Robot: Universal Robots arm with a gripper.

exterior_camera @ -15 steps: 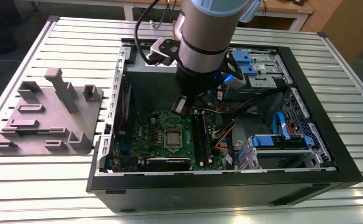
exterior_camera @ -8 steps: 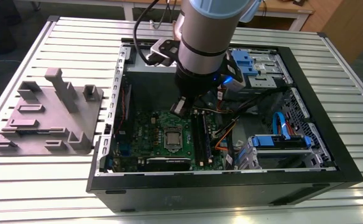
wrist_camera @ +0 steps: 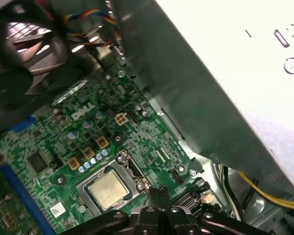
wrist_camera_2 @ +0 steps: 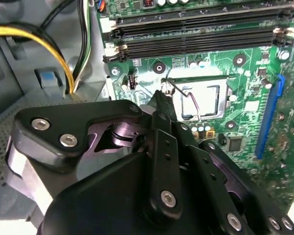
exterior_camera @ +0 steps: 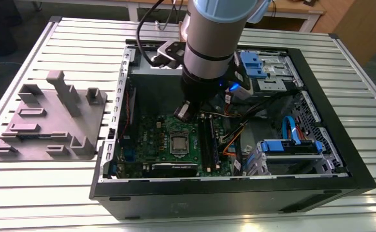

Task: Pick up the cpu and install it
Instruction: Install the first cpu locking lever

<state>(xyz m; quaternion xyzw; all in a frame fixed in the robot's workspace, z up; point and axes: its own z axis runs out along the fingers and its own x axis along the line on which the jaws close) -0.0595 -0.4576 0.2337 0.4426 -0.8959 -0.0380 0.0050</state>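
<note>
The hand (exterior_camera: 182,112), clenched and empty, hung at the cpu's (exterior_camera: 179,141) twelve o'clock in the exterior view; any low drift could strike the socket (wrist_camera: 131,171), jolting the cpu askew.

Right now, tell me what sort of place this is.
Probably a robotics PC-assembly bench: an open computer case on a slatted metal table, a grey tray beside it, the gripper above the motherboard.

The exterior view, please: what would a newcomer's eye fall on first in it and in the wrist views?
The big arm reaching down into the open computer case, its gripper over the green motherboard. In the first wrist view the silver cpu lies in its socket, close to the gripper. A grey tray lies at the exterior view's left.
</note>
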